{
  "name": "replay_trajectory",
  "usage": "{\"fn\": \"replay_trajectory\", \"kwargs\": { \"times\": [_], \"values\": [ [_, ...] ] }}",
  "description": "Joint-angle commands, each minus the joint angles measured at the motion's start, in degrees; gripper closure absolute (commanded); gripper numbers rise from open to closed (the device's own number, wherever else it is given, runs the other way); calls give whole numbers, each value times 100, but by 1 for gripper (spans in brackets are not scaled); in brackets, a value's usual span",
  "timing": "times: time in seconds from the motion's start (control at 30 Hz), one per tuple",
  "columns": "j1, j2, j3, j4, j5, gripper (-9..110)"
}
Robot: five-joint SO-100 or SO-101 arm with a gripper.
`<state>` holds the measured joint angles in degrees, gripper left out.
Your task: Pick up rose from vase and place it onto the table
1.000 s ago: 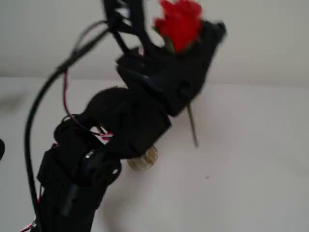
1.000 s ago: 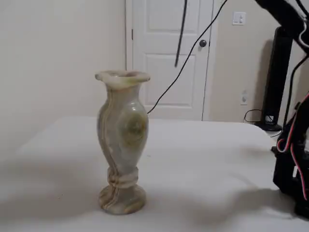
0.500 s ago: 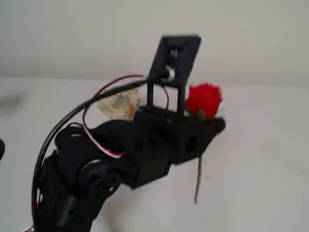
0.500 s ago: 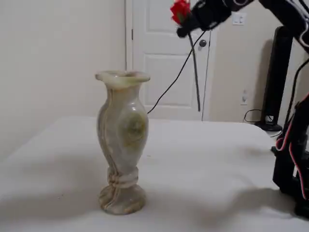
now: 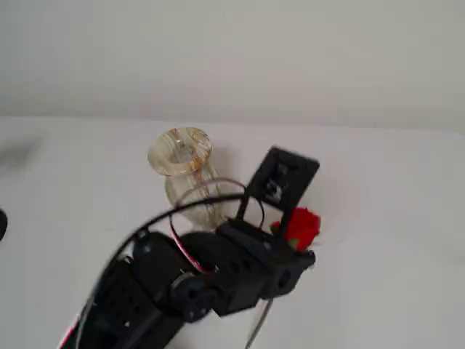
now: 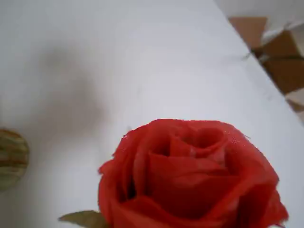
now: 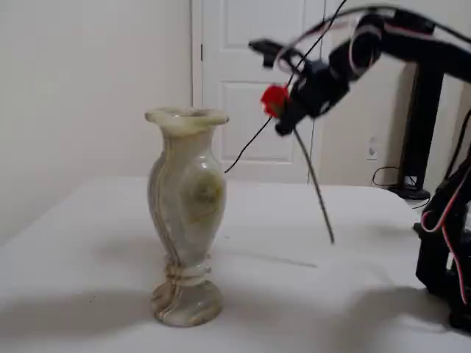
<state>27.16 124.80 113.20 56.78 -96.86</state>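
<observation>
End effector (image 7: pixel 285 123) clamped on rose (image 7: pixel 274 98) just under bloom, beside vase (image 7: pixel 185 220); dangling stem could clip vase, tipping it onto tabletop (image 7: pixel 309 279).

1. The small bright red fabric rose bloom (image 6: pixel 190 175) is a saturated red throughout, its folds shading darker; a dull olive-green leaf tip shows at its base in the wrist view.
2. Its long thin stem (image 7: pixel 315 184) reads grey-green to brown.
3. The cream-white marbled stone vase (image 7: pixel 186 213) carries tan-brown veins and banding, with a greenish-yellow patch on the bulging body.
4. The plain smooth white table (image 7: pixel 294 294) has no pattern, only soft grey shadows.
5. The black plastic two-finger gripper (image 7: pixel 283 125) is matt black, trailed by red, white and black wires.
</observation>
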Motion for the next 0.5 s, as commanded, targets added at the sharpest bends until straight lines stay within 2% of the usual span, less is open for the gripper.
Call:
{"fn": "replay_trajectory", "kwargs": {
  "times": [0.0, 0.47],
  "values": [
    [-9, 229, 888, -1187, 176, 102],
    [-360, -1556, 1600, -4368, 237, 102]
  ]
}}
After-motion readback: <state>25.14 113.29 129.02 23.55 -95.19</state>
